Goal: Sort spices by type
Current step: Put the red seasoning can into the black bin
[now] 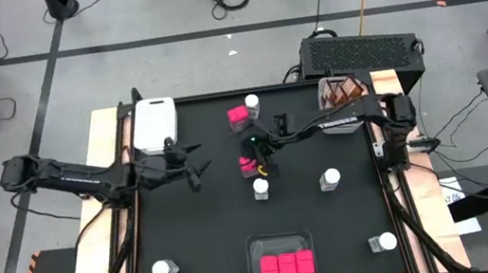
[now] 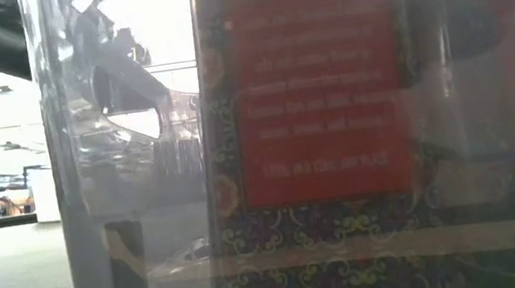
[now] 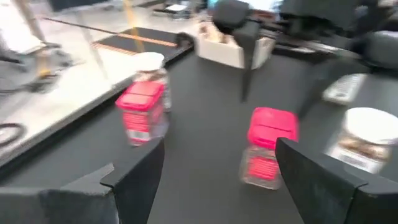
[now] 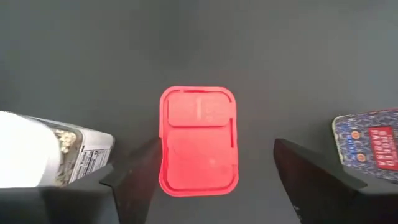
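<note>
A pink square-topped box [image 1: 247, 165] stands on the black table [image 1: 190, 230] near its middle. My right gripper [image 1: 261, 156] hangs over it, open and pointing down. In the right wrist view its fingers [image 4: 134, 171] stand on either side of the box's top [image 4: 199, 142] without touching it. My left gripper [image 1: 197, 174] is open and empty a little to the left. It points level at the same box [image 3: 270, 152]. A second pink box [image 1: 238, 115] and a white-lidded clear jar [image 1: 252, 105] stand farther back.
A clear tray [image 1: 280, 242] at the near edge holds three pink boxes and fills the low view [image 2: 317, 136]. A tray with brown jars [image 1: 345, 92] stands far right and a white tray [image 1: 154, 122] far left. White-lidded jars stand nearby [image 1: 260, 189] [image 1: 330, 179] and near both front corners [image 1: 165, 269] [image 1: 385, 242].
</note>
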### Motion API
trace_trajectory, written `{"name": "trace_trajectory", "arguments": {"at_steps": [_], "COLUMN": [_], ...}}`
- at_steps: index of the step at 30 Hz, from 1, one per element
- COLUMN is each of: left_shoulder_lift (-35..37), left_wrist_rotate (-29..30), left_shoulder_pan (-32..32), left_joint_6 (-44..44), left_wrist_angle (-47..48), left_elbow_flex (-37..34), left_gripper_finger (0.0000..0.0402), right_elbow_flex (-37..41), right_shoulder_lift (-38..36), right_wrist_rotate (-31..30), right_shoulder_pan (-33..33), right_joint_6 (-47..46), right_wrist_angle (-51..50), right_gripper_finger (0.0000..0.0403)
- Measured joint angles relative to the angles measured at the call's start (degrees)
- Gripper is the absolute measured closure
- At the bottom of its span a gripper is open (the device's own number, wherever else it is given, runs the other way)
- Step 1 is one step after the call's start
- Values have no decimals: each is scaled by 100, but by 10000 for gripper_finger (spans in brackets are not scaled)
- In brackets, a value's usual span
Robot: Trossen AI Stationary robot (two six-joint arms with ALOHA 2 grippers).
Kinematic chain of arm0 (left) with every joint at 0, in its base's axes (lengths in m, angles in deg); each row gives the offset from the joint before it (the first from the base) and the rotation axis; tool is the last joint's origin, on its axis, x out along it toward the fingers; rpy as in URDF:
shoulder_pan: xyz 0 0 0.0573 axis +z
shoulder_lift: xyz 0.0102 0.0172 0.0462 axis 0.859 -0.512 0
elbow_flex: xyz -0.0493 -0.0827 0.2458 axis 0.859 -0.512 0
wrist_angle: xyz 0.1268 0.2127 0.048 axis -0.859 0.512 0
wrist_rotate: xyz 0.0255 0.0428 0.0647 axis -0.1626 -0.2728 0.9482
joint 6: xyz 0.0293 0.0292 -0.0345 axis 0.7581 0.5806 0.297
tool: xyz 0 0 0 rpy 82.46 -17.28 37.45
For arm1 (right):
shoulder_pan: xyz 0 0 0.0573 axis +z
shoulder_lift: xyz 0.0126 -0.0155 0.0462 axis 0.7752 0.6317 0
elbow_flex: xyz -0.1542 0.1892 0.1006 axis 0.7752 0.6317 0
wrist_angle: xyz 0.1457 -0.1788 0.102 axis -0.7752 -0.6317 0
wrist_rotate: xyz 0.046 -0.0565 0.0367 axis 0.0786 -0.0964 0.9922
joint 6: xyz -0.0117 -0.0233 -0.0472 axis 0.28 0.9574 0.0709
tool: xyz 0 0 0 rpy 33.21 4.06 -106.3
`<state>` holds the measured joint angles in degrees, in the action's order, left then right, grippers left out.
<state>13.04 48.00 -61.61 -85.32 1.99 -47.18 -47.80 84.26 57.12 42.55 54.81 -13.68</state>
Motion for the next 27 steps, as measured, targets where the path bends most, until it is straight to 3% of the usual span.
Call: {"name": "trace_trajectory", "arguments": {"at_steps": [8,27], "left_shoulder_lift": [-306,-489], "left_wrist_rotate": [57,-175], "left_shoulder_pan": [187,255], "left_joint_6": [217,243], "left_wrist_angle": [-24,15], "left_elbow_flex": [9,11], "left_gripper_finger": [91,91], "right_elbow_flex": [2,9], "right_shoulder_lift": [175,584], "right_wrist_rotate": [267,275], "right_shoulder_pan": [0,0], "right_joint_6": [-145,-301], "right_wrist_angle": [129,228], "right_gripper_finger": [88,91]}}
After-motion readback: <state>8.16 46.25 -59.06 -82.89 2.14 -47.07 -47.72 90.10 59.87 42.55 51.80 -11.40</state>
